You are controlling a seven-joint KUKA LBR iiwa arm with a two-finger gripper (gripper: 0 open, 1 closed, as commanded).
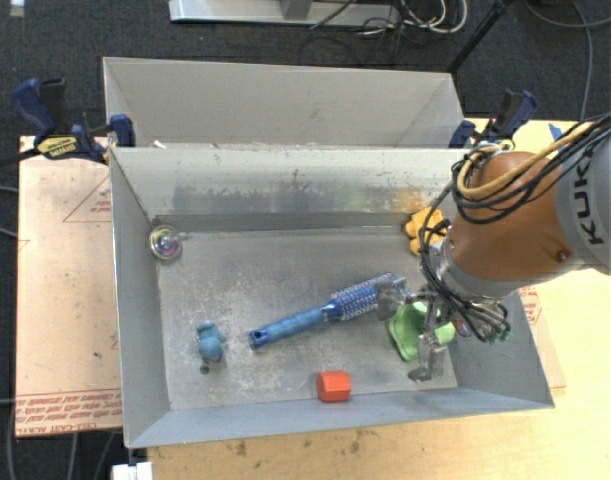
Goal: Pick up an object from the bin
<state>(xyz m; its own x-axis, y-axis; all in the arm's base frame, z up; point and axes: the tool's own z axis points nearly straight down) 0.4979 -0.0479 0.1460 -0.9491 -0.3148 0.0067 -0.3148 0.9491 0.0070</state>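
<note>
Camera view: claw (425, 353) low over green thing (407, 330).
Grasp step, claw opening can't tell; blue brush (320, 318) just beside it. Next probably needs a close and lift.

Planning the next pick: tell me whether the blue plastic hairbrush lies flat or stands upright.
Flat: the blue plastic hairbrush stretches its full length along the grey metal bin floor.

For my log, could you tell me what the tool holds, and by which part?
It cannot be told: the tool sits at the green thing, but any hold is unclear.
</note>
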